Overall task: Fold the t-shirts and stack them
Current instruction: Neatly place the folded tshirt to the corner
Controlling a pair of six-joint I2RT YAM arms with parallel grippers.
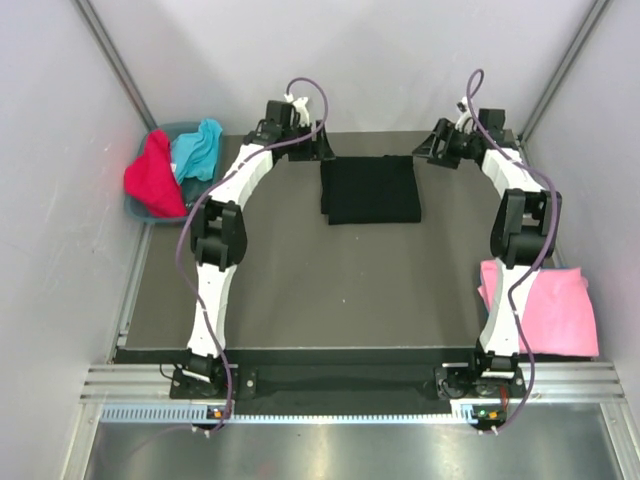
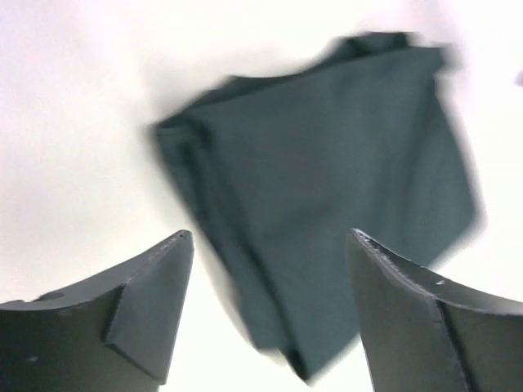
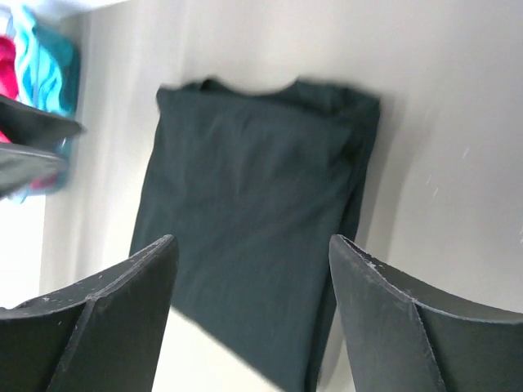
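A black t-shirt [image 1: 370,190] lies folded into a flat rectangle at the far middle of the dark table [image 1: 330,290]. My left gripper [image 1: 320,148] hovers open just beyond its far left corner. In the left wrist view the black t-shirt [image 2: 327,180] lies below the gripper [image 2: 270,237], which is open and holds nothing. My right gripper [image 1: 430,152] hovers open off the far right corner. In the right wrist view nothing sits inside the gripper [image 3: 253,241], and the black t-shirt [image 3: 253,188] lies beneath it. A pink t-shirt [image 1: 545,305] lies folded at the front right.
A blue basket [image 1: 140,210] at the far left edge holds a red t-shirt [image 1: 155,175] and a turquoise t-shirt [image 1: 198,148]. Grey walls close in the left, right and back. The right arm's upper arm [image 1: 515,270] crosses over the pink t-shirt's left edge.
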